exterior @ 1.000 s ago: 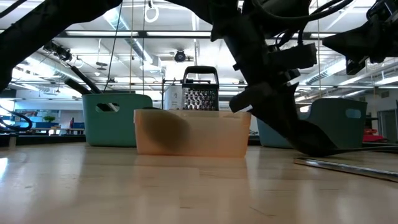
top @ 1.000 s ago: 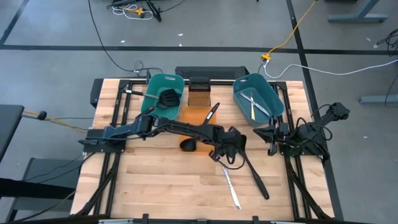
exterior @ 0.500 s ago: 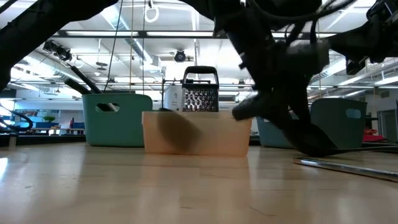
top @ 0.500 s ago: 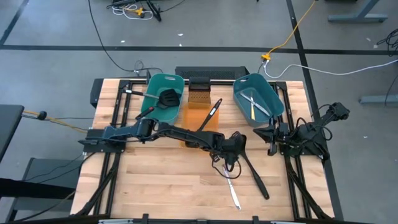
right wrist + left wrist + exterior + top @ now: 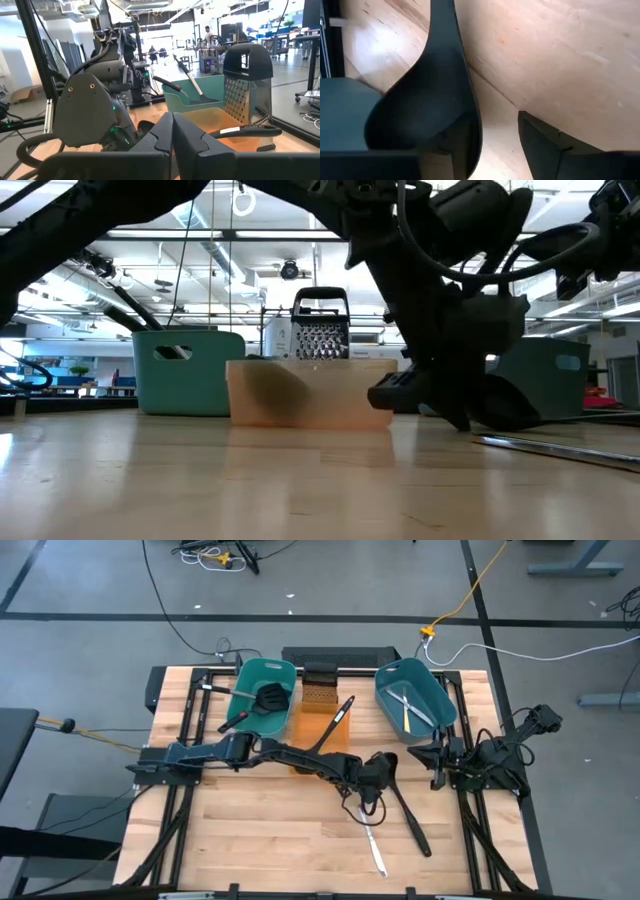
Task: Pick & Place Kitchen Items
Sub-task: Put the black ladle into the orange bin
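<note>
While several utensils already sit in tubs, we see a ladle [image 5: 405, 810] and knife [image 5: 371, 843] left on the worktop [image 5: 260, 840]. Our left tool [image 5: 372, 780] straddles the ladle, fingers spread. Our right tool [image 5: 437, 762] waits, pressed together.

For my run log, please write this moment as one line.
left gripper: low over black ladle, jaws apart | right gripper: shut, waiting at table's right edge | silver knife: on table

— What sits along the table's [image 5: 250, 840] far edge?
— Three tubs in a row: left tub [image 5: 262, 690], middle tub [image 5: 318, 725], right tub [image 5: 412, 698], a grater [image 5: 321, 682] behind the middle one.
— And nearer?
— A ladle [image 5: 408, 810] and a knife [image 5: 370, 840] lie side by side.
</note>
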Tool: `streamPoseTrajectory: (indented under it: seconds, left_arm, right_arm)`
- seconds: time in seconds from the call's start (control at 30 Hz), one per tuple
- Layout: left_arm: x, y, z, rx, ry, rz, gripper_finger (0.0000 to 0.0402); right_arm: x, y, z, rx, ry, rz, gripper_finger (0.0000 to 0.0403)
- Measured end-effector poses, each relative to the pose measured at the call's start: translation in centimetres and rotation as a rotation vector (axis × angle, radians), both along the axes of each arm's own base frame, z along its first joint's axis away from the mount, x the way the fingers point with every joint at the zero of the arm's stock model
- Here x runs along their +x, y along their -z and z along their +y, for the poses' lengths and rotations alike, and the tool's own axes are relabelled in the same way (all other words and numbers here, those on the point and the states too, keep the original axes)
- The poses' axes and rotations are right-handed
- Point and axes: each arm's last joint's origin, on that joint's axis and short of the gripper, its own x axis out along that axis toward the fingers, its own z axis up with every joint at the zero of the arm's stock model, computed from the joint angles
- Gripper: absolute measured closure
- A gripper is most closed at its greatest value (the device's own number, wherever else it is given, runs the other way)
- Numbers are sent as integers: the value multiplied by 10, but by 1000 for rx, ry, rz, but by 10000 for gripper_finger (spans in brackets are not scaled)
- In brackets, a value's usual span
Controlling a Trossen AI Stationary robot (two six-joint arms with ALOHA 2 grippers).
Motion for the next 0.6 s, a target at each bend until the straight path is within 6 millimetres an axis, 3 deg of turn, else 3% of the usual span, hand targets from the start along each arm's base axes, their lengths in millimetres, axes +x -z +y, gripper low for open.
streamPoseTrajectory:
  seconds: [0.13, 0.47, 0.6]
  left_arm:
    - [1, 1, 6, 4, -7, -1, 266]
    - [3, 0, 15, 33, -32, -17, 387]
    - [2, -1, 11, 56, -23, -15, 385]
  right_arm:
    - [0, 0, 0, -3, 0, 0, 387]
    - [0, 0, 0, -7, 1, 0, 387]
    - [0, 0, 0, -8, 1, 0, 387]
